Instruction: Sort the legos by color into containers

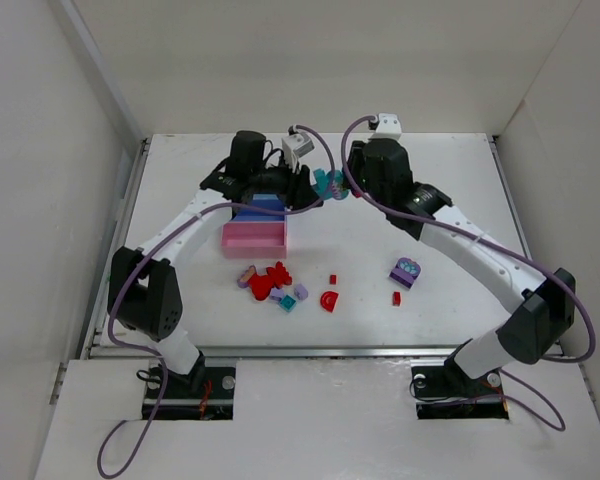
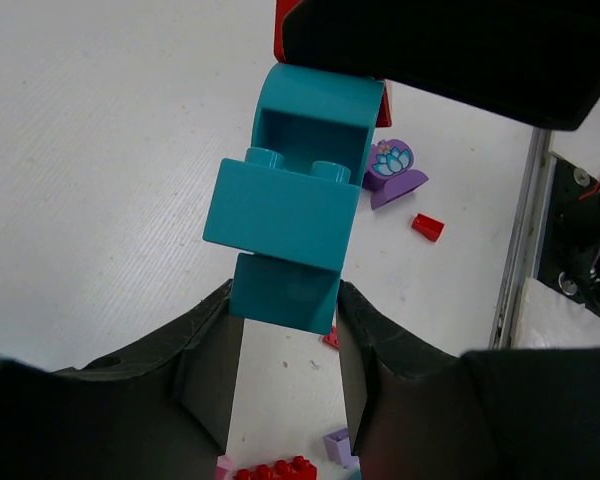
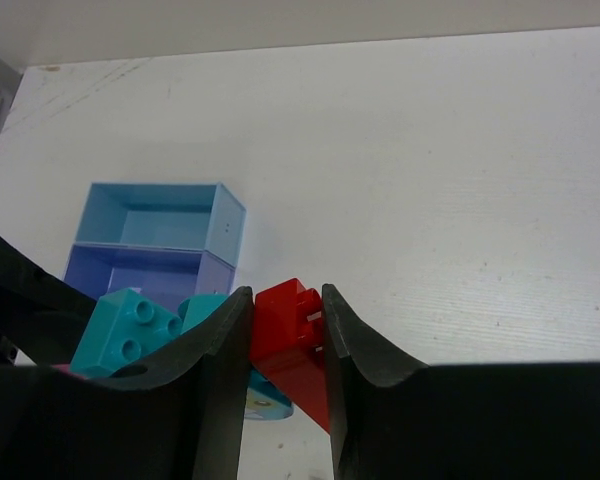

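My left gripper (image 2: 285, 300) is shut on the lower part of a stack of teal bricks (image 2: 285, 215) and holds it in the air. It shows in the top view (image 1: 315, 183) with the teal stack (image 1: 330, 182). My right gripper (image 3: 287, 300) is shut on a red brick (image 3: 292, 345) that meets the teal stack (image 3: 125, 330); it also shows in the top view (image 1: 352, 187). The light blue tray (image 3: 160, 215) and purple-blue tray (image 3: 140, 272) lie behind. The pink tray (image 1: 255, 238) is nearest the loose legos.
Loose on the table are a red cluster (image 1: 270, 282), a red arch (image 1: 328, 300), two small red pieces (image 1: 332, 279) (image 1: 396, 297), a lilac flower piece (image 1: 407, 271) and small teal and lilac bricks (image 1: 292, 298). White walls enclose the table.
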Controlling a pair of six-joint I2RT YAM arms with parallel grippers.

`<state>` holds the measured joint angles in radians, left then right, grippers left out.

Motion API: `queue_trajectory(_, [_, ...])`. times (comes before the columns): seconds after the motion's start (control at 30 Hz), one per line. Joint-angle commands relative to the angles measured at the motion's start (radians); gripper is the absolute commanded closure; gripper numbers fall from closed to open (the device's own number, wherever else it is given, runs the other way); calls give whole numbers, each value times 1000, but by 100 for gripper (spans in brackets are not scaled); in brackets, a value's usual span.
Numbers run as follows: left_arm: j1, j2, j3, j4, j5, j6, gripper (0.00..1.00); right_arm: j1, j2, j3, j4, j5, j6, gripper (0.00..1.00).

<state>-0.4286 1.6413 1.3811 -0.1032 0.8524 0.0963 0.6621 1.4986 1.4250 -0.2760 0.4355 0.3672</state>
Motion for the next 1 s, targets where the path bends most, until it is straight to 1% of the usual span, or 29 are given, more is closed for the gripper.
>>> queue_trajectory(0.0, [19,-37,33,-22,-87,72,100,-50,-15,-20,-14,-73,32,100])
queue_trajectory(0.03, [19,-37,20,-38,-113,109,100,-102,-6,-34,-2,-198,41,100])
queue_trajectory(0.07, [30,-56,19,-59,-130,121,100,-123,9,-34,9,-263,41,100])
queue_trajectory(0.1, [51,-67,-8,-59,-154,122,100,-136,20,-34,18,-362,41,100])
queue_trajectory(0.17, [83,-99,-42,-59,-177,132,100,-136,54,-34,76,-438,4,100])
queue_trajectory(0.2, [102,-142,-60,-59,-194,132,100,-136,64,-34,105,-467,-10,100])
queue_trajectory(0.23, [140,-167,-80,-59,-238,132,100,-136,78,-25,132,-487,-10,100])
queue_trajectory(0.3, [181,-221,-149,-59,-285,141,100,-124,136,3,214,-591,-46,100])
queue_trajectory(0.33, [223,-282,-172,-59,-336,141,100,-108,161,15,242,-644,-72,100])
queue_trajectory(0.37, [243,-314,-221,-46,-363,141,100,-76,188,31,264,-761,-112,100])
queue_trajectory(0.4, [260,-348,-247,-32,-392,141,100,-55,251,72,280,-809,-155,100])
queue_trajectory(0.43, [274,-416,-273,-1,-459,111,100,-32,285,93,281,-845,-234,100])
queue_trajectory(0.47, [286,-451,-325,16,-495,99,100,-9,317,115,281,-912,-267,100])
queue_trajectory(0.5, [297,-484,-355,31,-531,86,100,23,346,145,290,-943,-293,100])
queue_trajectory(0.53, [297,-550,-379,61,-573,73,100,33,397,158,299,-964,-304,100])
queue_trajectory(0.57, [297,-583,-402,71,-634,41,100,33,417,167,311,-980,-304,100])
queue_trajectory(0.6, [297,-612,-446,71,-654,28,100,43,432,167,334,-1004,-304,100])
queue_trajectory(0.67, [297,-687,-481,80,-693,8,100,53,459,155,420,-1014,-287,100])
queue_trajectory(0.77, [297,-738,-531,80,-693,-17,100,86,471,141,485,-1014,-335,100])
queue_trajectory(0.9, [297,-749,-542,71,-702,-17,100,110,514,141,485,-988,-358,100])
queue_trajectory(0.93, [297,-749,-542,71,-702,-17,100,119,514,141,494,-974,-358,99])
queue_trajectory(0.97, [297,-749,-533,71,-702,-17,100,119,526,141,506,-959,-358,93])
